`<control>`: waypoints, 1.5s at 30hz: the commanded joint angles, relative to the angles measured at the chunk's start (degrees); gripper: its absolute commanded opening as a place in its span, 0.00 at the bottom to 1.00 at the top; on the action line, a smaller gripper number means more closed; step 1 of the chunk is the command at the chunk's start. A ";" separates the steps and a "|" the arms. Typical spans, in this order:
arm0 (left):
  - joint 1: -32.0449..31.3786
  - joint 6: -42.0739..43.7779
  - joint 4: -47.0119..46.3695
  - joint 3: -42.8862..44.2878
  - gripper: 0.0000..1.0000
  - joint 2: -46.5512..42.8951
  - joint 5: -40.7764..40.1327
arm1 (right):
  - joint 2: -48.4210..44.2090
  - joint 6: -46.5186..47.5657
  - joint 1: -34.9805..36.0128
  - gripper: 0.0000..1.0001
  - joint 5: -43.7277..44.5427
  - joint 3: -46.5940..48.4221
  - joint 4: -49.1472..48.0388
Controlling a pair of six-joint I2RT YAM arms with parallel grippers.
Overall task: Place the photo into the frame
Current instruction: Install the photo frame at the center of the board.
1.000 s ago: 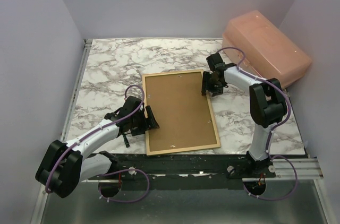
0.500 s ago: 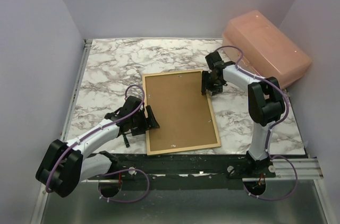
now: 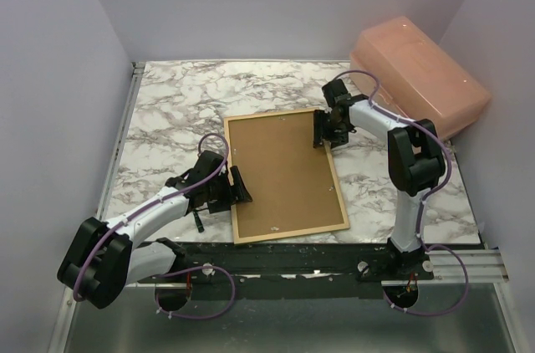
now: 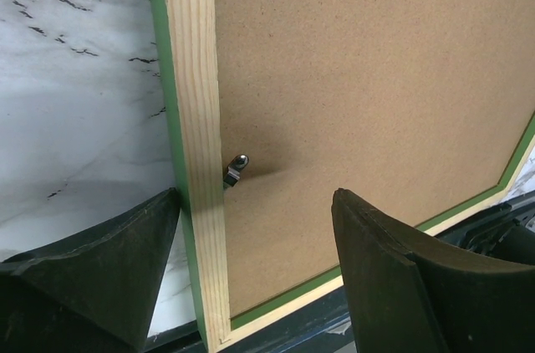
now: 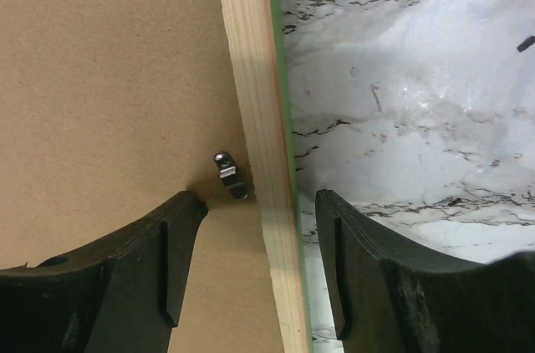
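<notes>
From above I see the frame (image 3: 289,233) lying face down in the middle of the tabletop (image 3: 184,102). Its pale wood back is up and the brown backing board (image 3: 280,173) sits inside the rails. It lies slightly skewed, with the far end leaning left. Its near rail runs just beside the near edge of the tabletop, so I have almost no room there.

There is open marble to the left of the frame and a broad band beyond its far rail. On the right a narrower strip separates the frame from the pink plastic box (image 3: 418,73), which fills the far right corner against the wall.

My left pincer (image 3: 234,188) is low over the left rail, towards its near end. In the left wrist view its jaws are apart and straddle the rail. One finger (image 4: 125,261) meets the green outer edge and the other hangs over the backing board, well inside the rail. A small metal tab (image 4: 236,169) stands out from the rail over the board between them.

My right pincer (image 3: 323,132) is at the right rail near the far corner. Its jaws are also apart, one on each side of the rail. The inner finger (image 5: 142,269) is over the board just beside another metal tab (image 5: 230,171). The outer finger is over the marble, close to the green edge. Neither pincer is clamped on anything.
</notes>
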State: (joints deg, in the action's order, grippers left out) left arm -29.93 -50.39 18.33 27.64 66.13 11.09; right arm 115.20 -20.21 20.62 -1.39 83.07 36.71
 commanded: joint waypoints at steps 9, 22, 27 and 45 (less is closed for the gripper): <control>-0.09 1.71 1.59 -2.50 0.75 3.66 -0.19 | 4.25 0.23 0.37 0.66 1.21 2.33 0.66; -0.07 2.46 2.18 -2.68 0.74 3.70 -0.33 | 5.78 -0.52 -0.85 0.02 3.93 4.02 0.40; -0.12 2.48 2.05 -2.72 0.74 3.82 -0.19 | 4.27 -1.50 -0.85 0.01 3.81 1.10 -0.13; -0.09 2.67 3.16 -1.38 0.75 3.32 -0.28 | -10.96 -2.20 -0.86 0.53 -2.44 -10.06 2.30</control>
State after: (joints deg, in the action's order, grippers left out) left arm -29.95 -49.28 17.52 28.23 67.42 12.56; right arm 106.39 -20.32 18.22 -0.38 71.81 34.04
